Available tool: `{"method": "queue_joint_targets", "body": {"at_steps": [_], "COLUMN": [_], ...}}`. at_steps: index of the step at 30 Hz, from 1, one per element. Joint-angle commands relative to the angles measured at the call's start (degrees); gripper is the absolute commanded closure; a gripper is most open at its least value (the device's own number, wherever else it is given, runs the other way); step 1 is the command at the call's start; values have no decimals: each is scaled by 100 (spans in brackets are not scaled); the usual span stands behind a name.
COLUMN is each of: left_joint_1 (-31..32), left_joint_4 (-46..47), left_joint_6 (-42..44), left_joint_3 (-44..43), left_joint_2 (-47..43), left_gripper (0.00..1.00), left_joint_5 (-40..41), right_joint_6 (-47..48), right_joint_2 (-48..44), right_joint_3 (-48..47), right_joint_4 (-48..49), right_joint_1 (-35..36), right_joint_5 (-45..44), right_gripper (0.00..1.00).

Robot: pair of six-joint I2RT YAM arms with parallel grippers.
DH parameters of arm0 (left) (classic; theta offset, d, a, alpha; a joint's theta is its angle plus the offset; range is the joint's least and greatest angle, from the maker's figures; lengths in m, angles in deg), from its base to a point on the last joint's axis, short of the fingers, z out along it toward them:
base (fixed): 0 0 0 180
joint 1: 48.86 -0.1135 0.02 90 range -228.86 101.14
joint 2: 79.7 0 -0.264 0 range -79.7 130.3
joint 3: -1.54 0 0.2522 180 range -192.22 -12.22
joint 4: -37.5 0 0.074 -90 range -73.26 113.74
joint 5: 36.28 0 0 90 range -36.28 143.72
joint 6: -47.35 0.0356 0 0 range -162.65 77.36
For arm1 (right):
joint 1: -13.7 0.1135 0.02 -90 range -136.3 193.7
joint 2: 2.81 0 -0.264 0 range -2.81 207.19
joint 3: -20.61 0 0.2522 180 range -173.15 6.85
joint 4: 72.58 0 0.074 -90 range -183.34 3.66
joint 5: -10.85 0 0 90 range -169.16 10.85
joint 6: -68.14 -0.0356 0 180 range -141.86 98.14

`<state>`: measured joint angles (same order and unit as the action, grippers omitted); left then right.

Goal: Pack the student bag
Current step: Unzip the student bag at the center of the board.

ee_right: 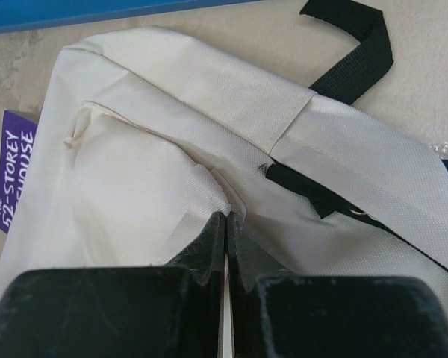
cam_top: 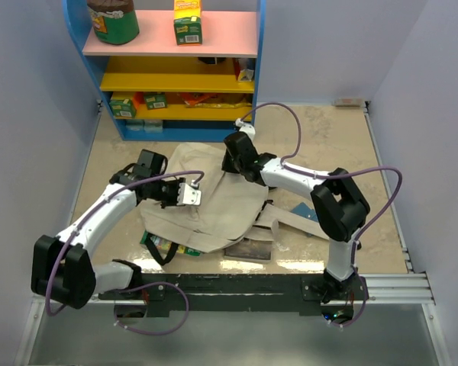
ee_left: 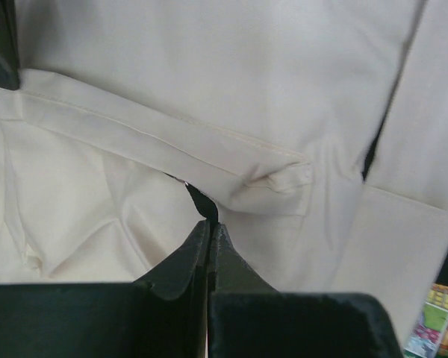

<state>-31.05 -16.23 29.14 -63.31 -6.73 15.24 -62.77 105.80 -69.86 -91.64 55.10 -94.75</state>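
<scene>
1. At the middle of the table (cam_top: 343, 145), the student bag (cam_top: 214, 202) lies slumped, partly over a book (cam_top: 248, 249).
2. Left claw (ee_left: 209, 224) is pinched closed on the bag's black zip pull, right claw (ee_right: 225, 220) on a fold of its cloth.
3. Done well, I judge, the zip pull slides along while the right claw holds the cloth steady, so the mouth opens.
4. Tabletop is beige and mottled. A blue shelf (cam_top: 261, 69) stands at the far edge, with pale walls around.

the beige table (cam_top: 332, 141) carries the student bag (cam_top: 214, 206) and, seemingly, a dark book (cam_top: 248, 248) beside it.
</scene>
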Motion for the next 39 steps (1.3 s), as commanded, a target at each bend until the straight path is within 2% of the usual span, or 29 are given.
{"method": "queue_joint_targets", "body": {"at_steps": [1, 2, 3, 4, 6, 7, 9, 12, 13, 16, 21, 25, 27, 29, 34, 39], "left_joint_1": [13, 13, 13, 13, 21, 13, 13, 13, 13, 22, 13, 13, 13, 13, -5, -40], "left_joint_4": [-899, -829, -759, -663, -119, 153, 839, 1385, 1499, 1799, 1606, 1544, 1614, 1807, 2212, 1739], "left_joint_6": [90, 37, -50, -269, -664, -1284, -1815, -2580, -2922, -3241, -3040, -2934, -2995, -3118, -3601, -3268], "left_joint_3": [335, 406, 468, 564, 635, 705, 767, 872, 934, 1030, 1084, 1145, 1154, 1119, 426, -550], "left_joint_2": [-450, -529, -564, -582, -608, -608, -608, -608, -608, -635, -749, -854, -872, -890, -750, -556], "left_gripper": [100, 100, 100, 99, 96, 96, 96, 96, 96, 96, 96, 96, 97, 99, 100, 100], "left_joint_5": [130, 139, 139, 122, 34, 25, -28, -212, -230, -143, -98, -81, -28, 130, 604, 429], "right_joint_6": [74, 83, 100, 100, 39, -22, -58, -128, -250, -461, -699, -875, -762, -691, -848, -1349], "right_joint_2": [89, 107, 150, 168, 125, 81, -50, -122, -69, 54, 388, 424, 161, -68, -342, 27], "right_joint_3": [-380, -432, -468, -520, -678, -722, -723, -898, -1029, -1284, -1505, -1768, -1769, -1585, -1364, -1645], "right_joint_4": [152, 135, 91, -5, -497, -785, -1033, -1534, -1779, -2166, -2528, -3185, -3240, -3031, -2748, -3038], "right_joint_1": [-151, -151, -151, -133, -20, 42, 340, 814, 912, 1237, 1589, 1616, 1503, 1414, 1423, 1519], "right_joint_5": [-436, -427, -436, -401, -514, -619, -830, -1164, -1235, -1419, -1577, -1929, -2018, -1738, -1009, -762], "right_gripper": [100, 95, 84, 64, 48, 44, 34, 28, 28, 27, 27, 26, 24, 24, 27, 31]}}
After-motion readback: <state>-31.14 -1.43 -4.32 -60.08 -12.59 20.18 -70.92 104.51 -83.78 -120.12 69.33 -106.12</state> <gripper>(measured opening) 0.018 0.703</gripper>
